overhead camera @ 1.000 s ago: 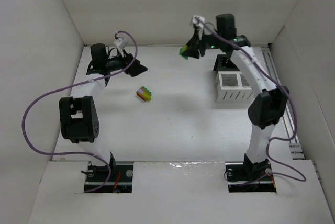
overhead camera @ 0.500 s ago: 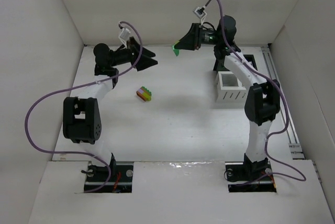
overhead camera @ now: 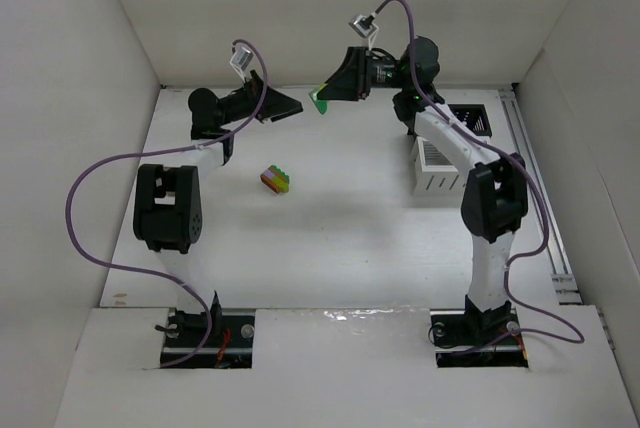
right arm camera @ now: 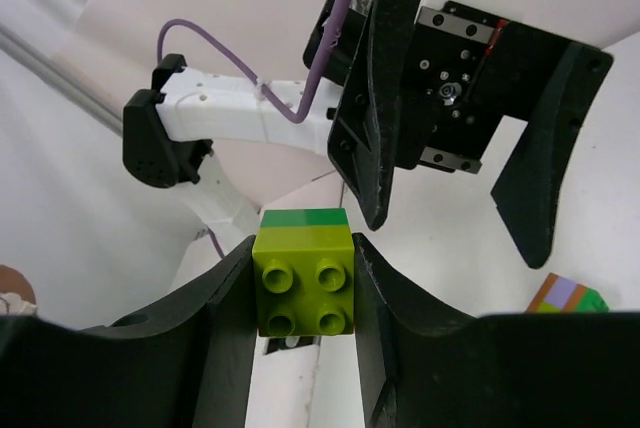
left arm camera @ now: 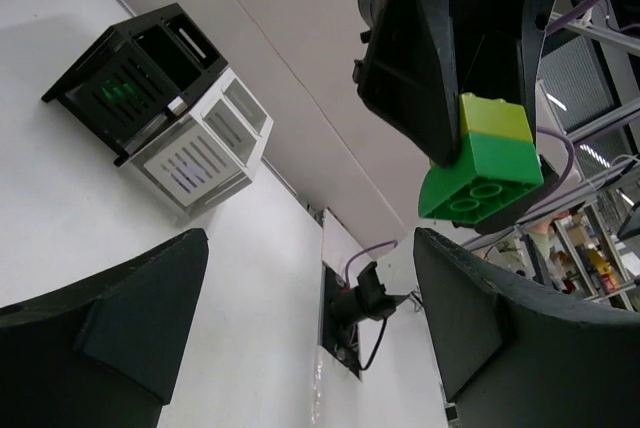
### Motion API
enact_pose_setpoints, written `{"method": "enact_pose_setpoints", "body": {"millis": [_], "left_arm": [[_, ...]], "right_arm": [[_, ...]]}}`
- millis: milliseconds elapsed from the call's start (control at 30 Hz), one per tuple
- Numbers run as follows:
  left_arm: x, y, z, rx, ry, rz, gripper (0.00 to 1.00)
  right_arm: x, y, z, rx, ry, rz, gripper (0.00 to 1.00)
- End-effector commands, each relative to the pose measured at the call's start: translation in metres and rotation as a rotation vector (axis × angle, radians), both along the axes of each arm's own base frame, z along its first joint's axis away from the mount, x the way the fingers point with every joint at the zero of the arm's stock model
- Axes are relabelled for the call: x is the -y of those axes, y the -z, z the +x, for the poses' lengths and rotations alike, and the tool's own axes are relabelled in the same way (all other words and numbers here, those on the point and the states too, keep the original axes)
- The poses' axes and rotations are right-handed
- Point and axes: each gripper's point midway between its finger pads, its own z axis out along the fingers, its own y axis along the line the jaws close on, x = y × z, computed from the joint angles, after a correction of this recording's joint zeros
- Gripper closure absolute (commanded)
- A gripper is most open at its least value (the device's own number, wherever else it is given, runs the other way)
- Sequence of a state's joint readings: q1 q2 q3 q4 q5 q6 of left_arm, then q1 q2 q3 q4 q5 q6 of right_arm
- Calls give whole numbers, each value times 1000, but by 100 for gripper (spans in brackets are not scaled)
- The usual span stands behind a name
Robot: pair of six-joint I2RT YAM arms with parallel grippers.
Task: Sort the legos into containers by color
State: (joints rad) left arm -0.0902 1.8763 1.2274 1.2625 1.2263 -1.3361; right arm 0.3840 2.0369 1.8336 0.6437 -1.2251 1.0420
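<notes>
Two-armed, hung high above the worktop, well apart from the white and black containers. Faced left end effector, spread wide, toward right end effector, pinching lime-on-green legos. Judged a drop likely if released before closing, or a skewed bite splitting them.

Lime-and-green stack between right fingers

Brick stack lay on the table, left of centre. At far right, near bin pair sat just in front of far bin pair. Above far centre, right gripper clamped a two-brick piece; left gripper faced it from the left, apart.
</notes>
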Motion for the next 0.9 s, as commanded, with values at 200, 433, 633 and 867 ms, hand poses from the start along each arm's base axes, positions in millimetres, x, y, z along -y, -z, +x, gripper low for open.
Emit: {"method": "enact_pose_setpoints", "body": {"millis": [200,433,633,867], "left_arm": [[-1,-88,-53,708,-43,-75,23],[0,-108,-55,789,-99,-49,26],[2,-107,3,580,-281,155,27],[2,-81,-3,510,-264,154,29]], "right_arm": [[-15,-12,27,-103,80,42,100],[-17,-10,42,-198,140,40,100],[-9,-11,39,-217,160,36,100],[-2,-25,34,-179,155,48,100]]}}
